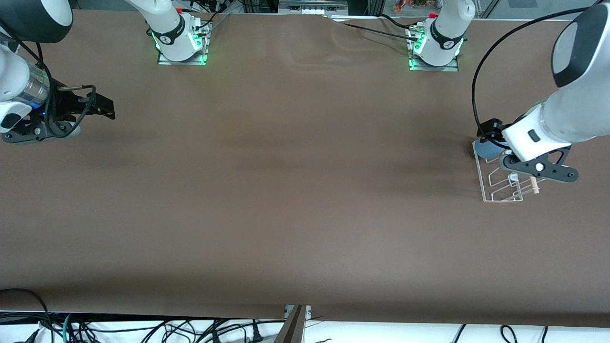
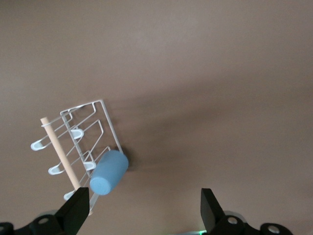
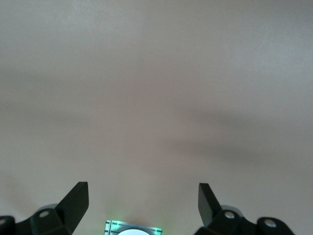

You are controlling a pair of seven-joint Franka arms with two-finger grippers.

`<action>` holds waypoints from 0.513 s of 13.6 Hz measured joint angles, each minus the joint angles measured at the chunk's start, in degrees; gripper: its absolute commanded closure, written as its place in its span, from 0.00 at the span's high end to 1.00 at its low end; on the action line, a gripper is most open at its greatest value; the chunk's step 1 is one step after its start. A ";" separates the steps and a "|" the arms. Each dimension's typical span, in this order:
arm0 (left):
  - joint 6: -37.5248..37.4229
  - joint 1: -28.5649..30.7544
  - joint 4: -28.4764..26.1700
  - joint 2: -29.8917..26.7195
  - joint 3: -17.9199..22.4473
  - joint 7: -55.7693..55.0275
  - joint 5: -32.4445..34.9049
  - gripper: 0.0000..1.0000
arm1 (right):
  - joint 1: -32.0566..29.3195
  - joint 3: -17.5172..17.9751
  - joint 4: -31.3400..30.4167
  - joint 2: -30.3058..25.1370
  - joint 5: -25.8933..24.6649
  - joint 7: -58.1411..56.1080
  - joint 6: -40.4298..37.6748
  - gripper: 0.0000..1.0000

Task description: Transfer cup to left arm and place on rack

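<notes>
Fingers of the left gripper (image 2: 142,208) stood released over the rack (image 1: 495,188) at the bench's left-arm end, the cup (image 2: 109,172) resting on a peg as if placed, while the right gripper (image 1: 97,105) waited with fingers spread over the bench's right-arm edge.

Brown table (image 1: 295,200); cables (image 1: 143,328) along edge

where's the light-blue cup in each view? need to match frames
Front view: the small light-blue plastic tumbler shows partly, on the white wire drying rack, under the left arm's wrist.
Left wrist view: the tumbler sits tilted on a rack peg, just off the open jaws.
Right wrist view: not in it.
Shared landmark: the rack's light wooden dowel.
</notes>
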 measured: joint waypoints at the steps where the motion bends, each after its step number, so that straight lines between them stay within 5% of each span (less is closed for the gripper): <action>1: 0.65 -0.08 -0.12 -0.62 0.69 -0.07 -1.86 1.00 | 0.01 0.00 0.00 0.00 0.00 0.00 0.00 0.99; 4: 6.06 0.01 -5.26 -3.58 5.07 -0.06 -5.00 1.00 | 0.06 0.00 0.00 0.00 0.00 0.00 -0.02 0.99; 7: 18.19 0.29 -19.52 -11.77 6.96 -0.07 -5.18 1.00 | 0.07 0.01 0.00 0.00 0.00 0.00 -0.03 0.99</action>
